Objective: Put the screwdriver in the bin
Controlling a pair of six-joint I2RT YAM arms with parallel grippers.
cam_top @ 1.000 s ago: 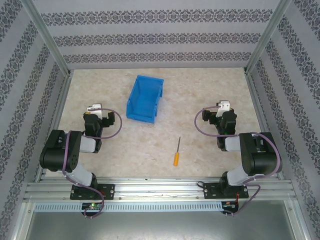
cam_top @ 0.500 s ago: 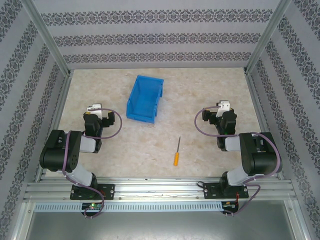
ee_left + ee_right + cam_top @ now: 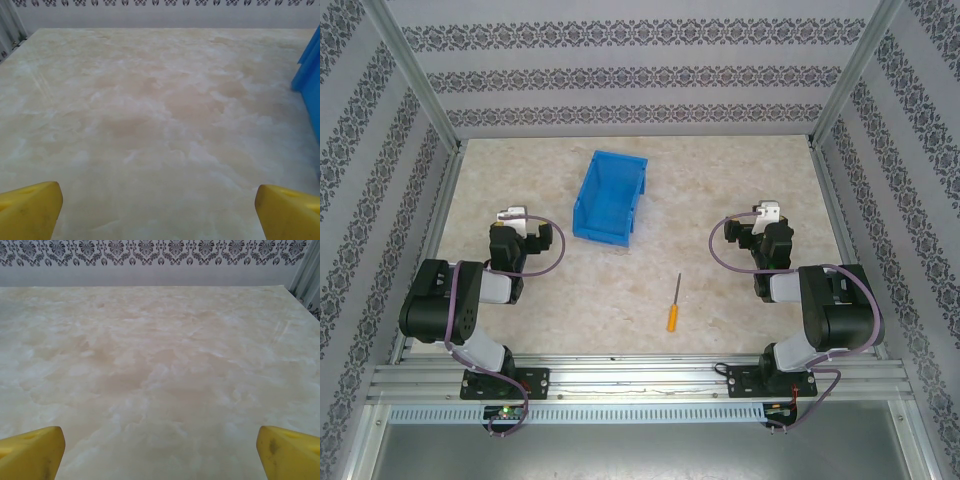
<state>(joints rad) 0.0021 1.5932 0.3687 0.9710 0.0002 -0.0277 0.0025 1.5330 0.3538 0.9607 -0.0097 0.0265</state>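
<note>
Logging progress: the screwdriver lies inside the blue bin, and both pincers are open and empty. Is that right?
Not quite. The screwdriver is not inside the bin; it lies on the table, nearer the arms than the bin, as the top external view shows. The left pincer and right pincer are open and empty.

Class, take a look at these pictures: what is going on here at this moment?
Nothing is being handled yet. The screwdriver lies flat on the table, nearer the right arm, untouched. The blue bin stands farther back, left of centre, and looks empty. The left gripper and the right gripper are both open, holding nothing, low over bare table.
</note>
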